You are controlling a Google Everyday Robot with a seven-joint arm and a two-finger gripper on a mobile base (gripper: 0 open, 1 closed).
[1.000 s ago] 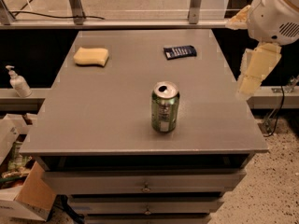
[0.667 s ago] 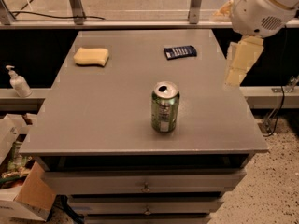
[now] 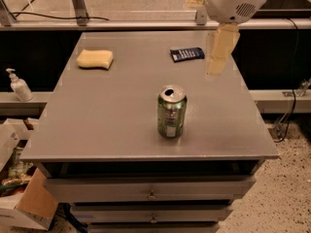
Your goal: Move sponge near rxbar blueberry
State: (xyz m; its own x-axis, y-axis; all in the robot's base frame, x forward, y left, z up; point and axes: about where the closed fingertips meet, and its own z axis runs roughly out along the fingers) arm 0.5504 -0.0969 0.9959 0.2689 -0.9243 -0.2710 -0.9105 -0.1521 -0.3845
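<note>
The pale yellow sponge lies flat at the table's far left. The dark navy rxbar blueberry lies flat at the far right, well apart from the sponge. My gripper hangs above the table's far right part, just right of the rxbar and higher than it. Its cream fingers stand wide apart with nothing between them. It is far from the sponge.
A green soda can stands upright, opened, near the middle front of the grey table. Drawers sit under the table top. A soap bottle and cardboard boxes are off to the left. A railing runs behind the table.
My arm has swung left from beyond the table's right edge to above its far right part, next to the rxbar. The sponge, bar and can have not moved.
</note>
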